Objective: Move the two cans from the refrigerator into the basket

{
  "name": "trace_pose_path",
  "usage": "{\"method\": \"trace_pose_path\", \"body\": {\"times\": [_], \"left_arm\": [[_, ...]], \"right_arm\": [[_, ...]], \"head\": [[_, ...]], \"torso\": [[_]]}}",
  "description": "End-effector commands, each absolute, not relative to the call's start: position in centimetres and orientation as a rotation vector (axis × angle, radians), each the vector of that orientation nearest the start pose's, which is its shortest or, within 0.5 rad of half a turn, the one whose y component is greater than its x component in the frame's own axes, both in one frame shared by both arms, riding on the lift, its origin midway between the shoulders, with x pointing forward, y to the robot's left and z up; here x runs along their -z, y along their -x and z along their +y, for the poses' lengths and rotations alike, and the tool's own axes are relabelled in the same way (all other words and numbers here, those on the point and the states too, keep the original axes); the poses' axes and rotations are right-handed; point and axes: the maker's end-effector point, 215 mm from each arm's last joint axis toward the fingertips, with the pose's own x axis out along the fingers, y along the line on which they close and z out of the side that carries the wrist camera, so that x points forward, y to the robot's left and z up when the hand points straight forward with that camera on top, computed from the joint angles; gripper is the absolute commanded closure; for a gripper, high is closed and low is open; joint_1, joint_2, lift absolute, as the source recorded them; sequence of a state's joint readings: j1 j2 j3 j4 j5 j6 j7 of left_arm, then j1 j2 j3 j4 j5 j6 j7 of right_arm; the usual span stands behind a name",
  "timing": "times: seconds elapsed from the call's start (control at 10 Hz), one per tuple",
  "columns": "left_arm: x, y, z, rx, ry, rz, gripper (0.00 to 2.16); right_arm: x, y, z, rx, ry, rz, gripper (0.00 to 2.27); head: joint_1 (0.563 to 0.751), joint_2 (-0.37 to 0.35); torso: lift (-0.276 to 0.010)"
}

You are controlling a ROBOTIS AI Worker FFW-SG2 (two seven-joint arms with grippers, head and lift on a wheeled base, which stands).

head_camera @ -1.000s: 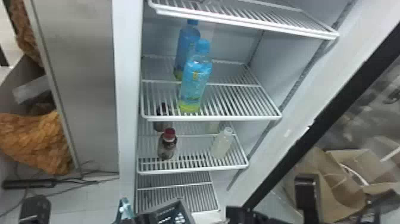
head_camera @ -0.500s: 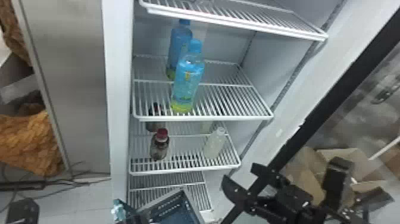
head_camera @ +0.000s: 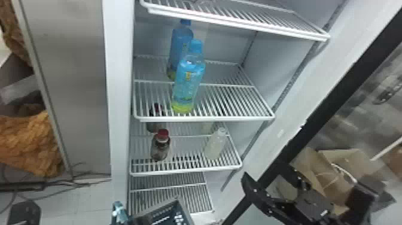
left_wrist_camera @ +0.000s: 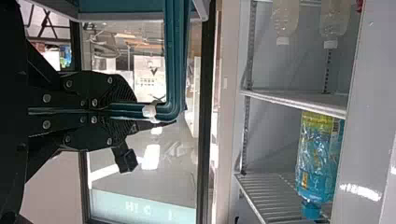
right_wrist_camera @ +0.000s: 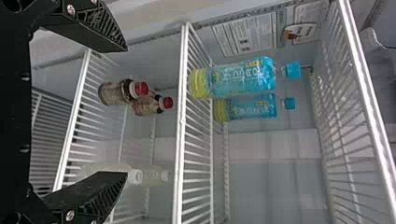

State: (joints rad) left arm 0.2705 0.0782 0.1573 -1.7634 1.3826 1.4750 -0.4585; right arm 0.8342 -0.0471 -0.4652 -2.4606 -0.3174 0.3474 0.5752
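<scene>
Up comes the right gripper (head_camera: 305, 181), jaws wide, near the refrigerator (head_camera: 119, 89)!
Left gripper (left_wrist_camera: 96, 111) clamps the basket (head_camera: 184, 210) in front of it.

Bright white glare patches the glass pane (left_wrist_camera: 161, 185).

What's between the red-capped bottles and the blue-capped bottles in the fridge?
A white wire shelf: in the head view, the blue-capped bottles stand on it, and the red-capped bottles stand one level below.
</scene>
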Motion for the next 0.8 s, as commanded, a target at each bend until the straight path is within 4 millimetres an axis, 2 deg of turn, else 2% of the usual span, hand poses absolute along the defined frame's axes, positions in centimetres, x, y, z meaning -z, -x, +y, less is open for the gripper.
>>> {"method": "trace_pose_path", "body": {"times": [0.0,0.1,0.3,0.7], "left_arm": [[35.1,-27.3,0.8,1.132,1.434,0.973,1.2],[35.1,-27.4,0.8,1.13,1.434,0.971,1.2],[35.2,-27.2,0.9,1.128,1.439,0.973,1.2],[35.1,-26.9,1.1,1.129,1.455,0.973,1.2]], "right_arm": [[30.7,-32.0,-30.3,-0.288,-0.024,0.195,0.11],[31.3,-31.4,-31.3,-0.265,-0.018,0.184,0.11],[31.4,-30.2,-32.0,-0.265,0.002,0.157,0.11],[31.7,-28.3,-32.2,-0.253,0.004,0.157,0.11]], "head": [[0.695,-0.35],[0.695,-0.35],[0.695,-0.35],[0.695,-0.35]], "torso": [[-0.035],[-0.035],[-0.035],[-0.035]]}}
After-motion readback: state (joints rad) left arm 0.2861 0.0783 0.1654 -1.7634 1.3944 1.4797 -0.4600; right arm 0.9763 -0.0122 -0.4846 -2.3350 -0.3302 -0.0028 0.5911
